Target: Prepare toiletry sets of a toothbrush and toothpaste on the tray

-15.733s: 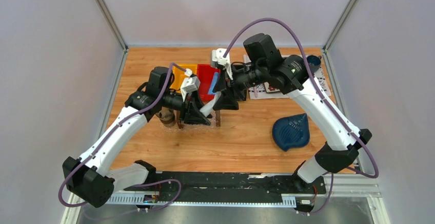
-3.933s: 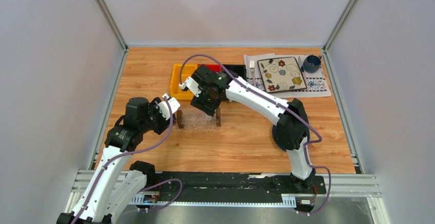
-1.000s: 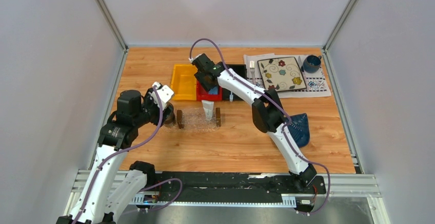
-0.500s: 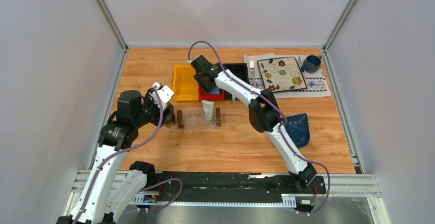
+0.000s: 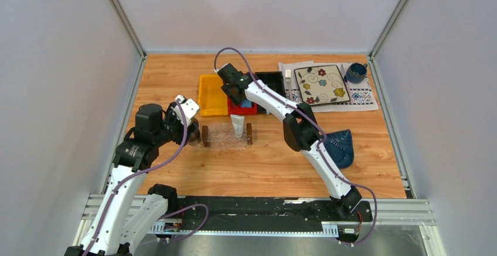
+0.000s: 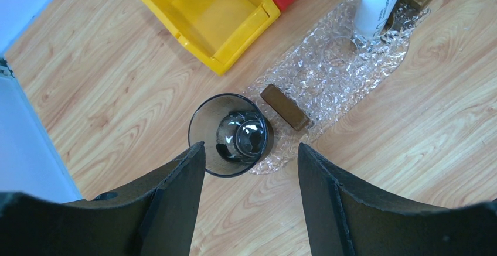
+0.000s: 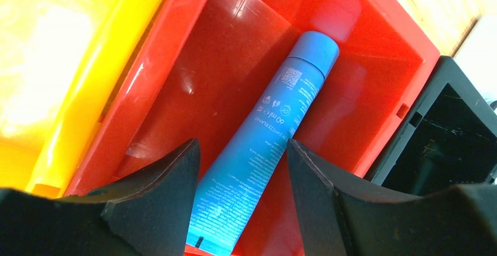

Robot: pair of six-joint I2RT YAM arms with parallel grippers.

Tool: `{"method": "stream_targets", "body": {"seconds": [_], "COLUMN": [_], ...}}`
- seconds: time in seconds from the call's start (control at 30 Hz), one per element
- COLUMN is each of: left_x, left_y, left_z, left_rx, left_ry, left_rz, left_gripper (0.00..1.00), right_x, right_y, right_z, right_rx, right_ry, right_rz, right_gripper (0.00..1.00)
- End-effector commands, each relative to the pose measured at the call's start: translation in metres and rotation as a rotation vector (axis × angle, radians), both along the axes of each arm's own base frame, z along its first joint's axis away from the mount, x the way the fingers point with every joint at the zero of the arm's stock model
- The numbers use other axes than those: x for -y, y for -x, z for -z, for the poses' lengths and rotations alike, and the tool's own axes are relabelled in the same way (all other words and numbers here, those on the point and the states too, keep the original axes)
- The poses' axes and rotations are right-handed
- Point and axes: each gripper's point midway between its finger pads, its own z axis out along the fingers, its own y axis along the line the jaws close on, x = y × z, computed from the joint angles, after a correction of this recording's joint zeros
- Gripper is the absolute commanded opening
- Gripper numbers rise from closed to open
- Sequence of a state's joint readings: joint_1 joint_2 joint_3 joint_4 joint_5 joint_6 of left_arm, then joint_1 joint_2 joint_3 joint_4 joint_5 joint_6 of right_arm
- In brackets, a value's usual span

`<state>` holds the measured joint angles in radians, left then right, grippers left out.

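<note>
The clear textured tray [image 5: 220, 137] with a brown block at each short end lies mid-table; it also shows in the left wrist view [image 6: 328, 74]. The white-grey toothpaste tube [image 5: 237, 126] stands upright at its right end, and its lower part shows in the left wrist view [image 6: 380, 1]. The bright blue toothpaste tube [image 7: 266, 144] lies in the red bin [image 7: 375, 92]. My right gripper [image 7: 241, 150] is open just above it, one finger on each side, over the red bin in the top view [image 5: 237, 95]. My left gripper [image 6: 251, 150] is open and empty left of the tray [image 5: 189, 121]. No toothbrush is in view.
A dark glass cup [image 6: 230, 134] stands against the tray's left end, under my left gripper. A yellow bin [image 6: 205, 16] and a black bin [image 7: 445, 144] flank the red bin. At back right are a floral plate [image 5: 321, 84], fork [image 5: 288, 79] and blue cup [image 5: 356, 71]. A dark blue leaf dish [image 5: 340, 149] lies right.
The white-grey tube was set on the tray several seconds ago. Since then my right gripper has moved across and down into the red bin. The left arm has moved left and down, and its gripper has opened wider.
</note>
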<state>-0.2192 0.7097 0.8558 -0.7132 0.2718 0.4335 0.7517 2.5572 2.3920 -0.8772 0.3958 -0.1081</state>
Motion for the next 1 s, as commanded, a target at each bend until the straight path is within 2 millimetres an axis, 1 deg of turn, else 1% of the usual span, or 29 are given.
{"method": "stream_targets", "body": {"seconds": [0.0, 0.2, 0.27, 0.33, 0.5, 0.57, 0.67, 0.77, 0.97], "left_x": [0.0, -0.001, -0.001, -0.001, -0.001, -0.001, -0.001, -0.001, -0.001], "left_y": [-0.005, -0.004, -0.003, -0.003, -0.002, -0.002, -0.002, -0.001, -0.001], "left_z": [-0.005, -0.003, -0.002, -0.002, -0.002, -0.002, -0.002, -0.001, -0.001], "left_rx": [0.034, 0.03, 0.028, 0.029, 0.029, 0.029, 0.031, 0.03, 0.029], "left_ry": [0.002, -0.004, -0.006, -0.007, -0.004, -0.004, -0.005, -0.007, -0.009], "left_rz": [0.006, 0.005, 0.005, 0.006, 0.008, 0.008, 0.009, 0.012, 0.014], "left_gripper": [0.67, 0.67, 0.67, 0.67, 0.67, 0.67, 0.67, 0.67, 0.67], "right_x": [0.006, 0.004, 0.004, 0.003, 0.002, 0.001, -0.002, -0.006, -0.007], "right_y": [-0.001, 0.0, 0.001, 0.002, 0.002, 0.002, 0.001, 0.001, -0.005], "right_z": [0.023, 0.027, 0.03, 0.029, 0.024, 0.02, 0.012, 0.004, -0.013], "right_rx": [-0.014, -0.015, -0.018, -0.015, -0.007, -0.002, 0.01, 0.026, 0.069], "right_ry": [0.067, 0.078, 0.084, 0.084, 0.084, 0.078, 0.063, 0.052, 0.041], "right_rz": [-0.001, -0.01, -0.015, -0.015, -0.019, -0.02, -0.022, -0.027, -0.022], "right_gripper": [0.63, 0.59, 0.54, 0.51, 0.4, 0.36, 0.32, 0.28, 0.23]}}
